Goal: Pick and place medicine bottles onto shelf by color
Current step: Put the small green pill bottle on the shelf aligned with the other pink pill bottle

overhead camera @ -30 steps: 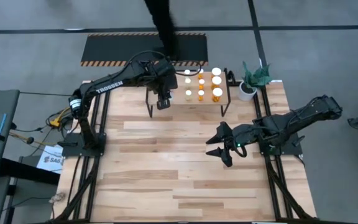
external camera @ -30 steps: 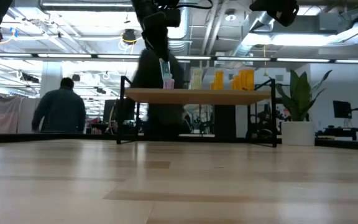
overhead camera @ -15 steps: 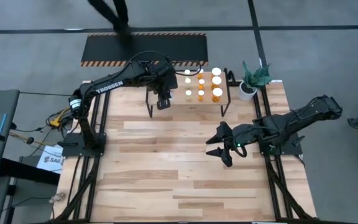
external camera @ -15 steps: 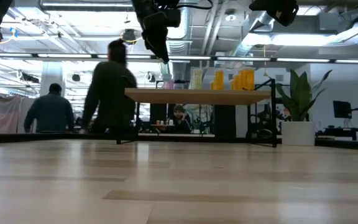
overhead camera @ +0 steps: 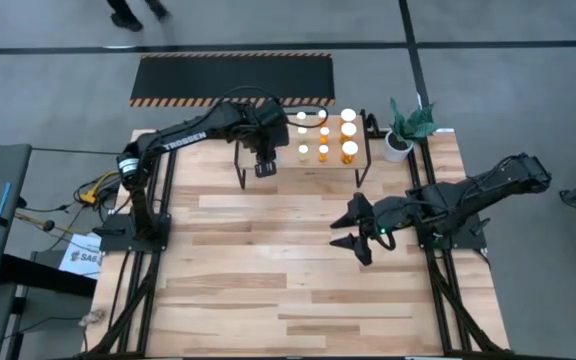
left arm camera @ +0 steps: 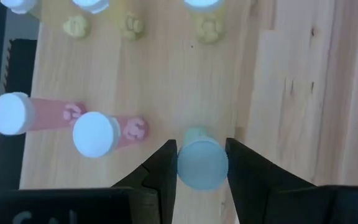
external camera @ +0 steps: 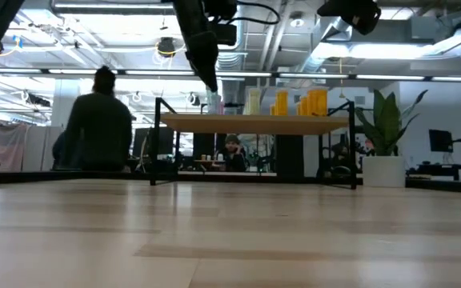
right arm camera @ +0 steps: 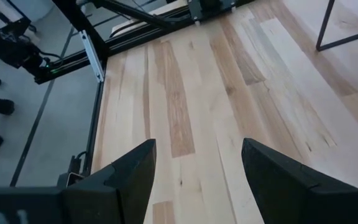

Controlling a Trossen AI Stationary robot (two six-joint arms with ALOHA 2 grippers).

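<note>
Wooden tabletop [overhead camera: 268, 280]: pale planks, bare across the middle and near edge.
Shelf [overhead camera: 288, 150]: light wood top on thin black legs, stood at the table's far edge.
Left arm: reached over the shelf's left end, with the left gripper [left arm camera: 197, 163] pointing down at the shelf top.
Left gripper's fingers [left arm camera: 163, 168]: set on either side of a greenish bottle [left arm camera: 199, 160] with a pale cap; whether they pressed on it could not be told.
Right arm: held raised near the table's right edge, well apart from the shelf.
Right gripper [overhead camera: 353, 232]: fingers spread wide over bare planks, holding nothing.
Orange bottles [overhead camera: 349, 150]: white-capped, upright in rows on the shelf's right half.
Pink bottles [left arm camera: 107, 132]: two, white-capped, just beside the greenish one.
Potted plant [overhead camera: 404, 128]: at the far right corner, beside the shelf.
</note>
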